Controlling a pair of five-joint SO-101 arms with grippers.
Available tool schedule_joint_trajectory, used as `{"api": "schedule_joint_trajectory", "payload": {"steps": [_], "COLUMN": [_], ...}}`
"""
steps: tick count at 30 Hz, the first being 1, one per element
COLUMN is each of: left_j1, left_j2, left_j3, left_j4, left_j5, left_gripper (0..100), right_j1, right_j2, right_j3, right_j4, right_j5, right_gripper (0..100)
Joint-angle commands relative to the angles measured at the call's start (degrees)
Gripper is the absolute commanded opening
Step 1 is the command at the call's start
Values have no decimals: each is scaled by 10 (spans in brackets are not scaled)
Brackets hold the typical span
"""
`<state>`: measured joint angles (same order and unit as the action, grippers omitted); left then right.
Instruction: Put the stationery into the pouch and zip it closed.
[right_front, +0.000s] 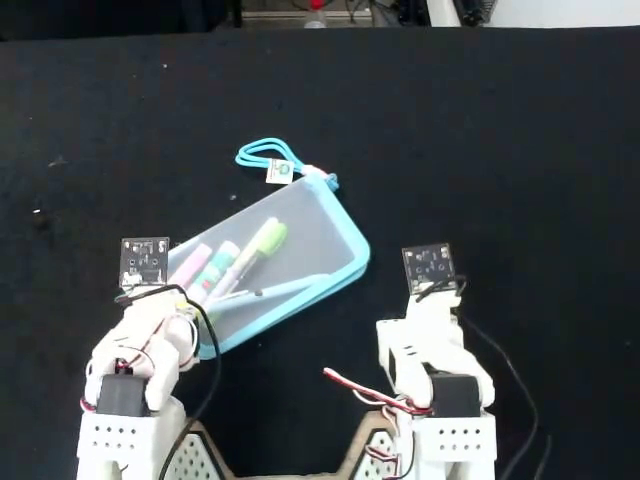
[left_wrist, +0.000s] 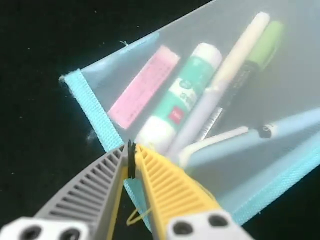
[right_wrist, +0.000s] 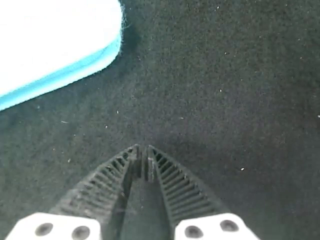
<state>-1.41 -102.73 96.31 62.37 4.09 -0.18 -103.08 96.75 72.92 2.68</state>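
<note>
The translucent pouch (right_front: 310, 235) with a light blue edge lies slanted in the middle of the black table. Inside it are a pink eraser (left_wrist: 144, 85), a green-and-white glue stick (left_wrist: 182, 95), a white pen (left_wrist: 235, 55), a green highlighter (right_front: 262, 243) and a blue pen (left_wrist: 295, 122). My left gripper (left_wrist: 131, 148) is shut, its tips at the blue binding (left_wrist: 92, 105) of the pouch's near-left end; I cannot tell whether fabric is pinched. My right gripper (right_wrist: 144, 148) is shut on nothing, low over bare table just off the pouch's rounded corner (right_wrist: 50, 35).
A light blue wrist strap (right_front: 262, 155) with a small white tag trails from the pouch's far end. The left arm (right_front: 135, 350) and right arm (right_front: 430, 345) stand at the table's front edge. Black cloth stretches out around the pouch.
</note>
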Motion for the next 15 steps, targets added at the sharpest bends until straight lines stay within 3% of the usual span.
{"api": "schedule_joint_trajectory", "payload": {"steps": [1,8,12,15], "left_j1": [5,-73,-109,-99], "left_j2": [2,-1,-2,-2], "left_j3": [9,-1,9,11], "left_j4": [20,99,99,89], "left_j5": [4,-32,-50,-49], "left_gripper": [30,30,30,30], "right_j1": [10,10,10,10], "right_j2": [-23,-23,-23,-23], "right_j3": [-1,-1,-1,-1], "right_j4": [4,4,4,4], "right_j5": [-1,0,0,0], "right_gripper": [12,12,12,12]}}
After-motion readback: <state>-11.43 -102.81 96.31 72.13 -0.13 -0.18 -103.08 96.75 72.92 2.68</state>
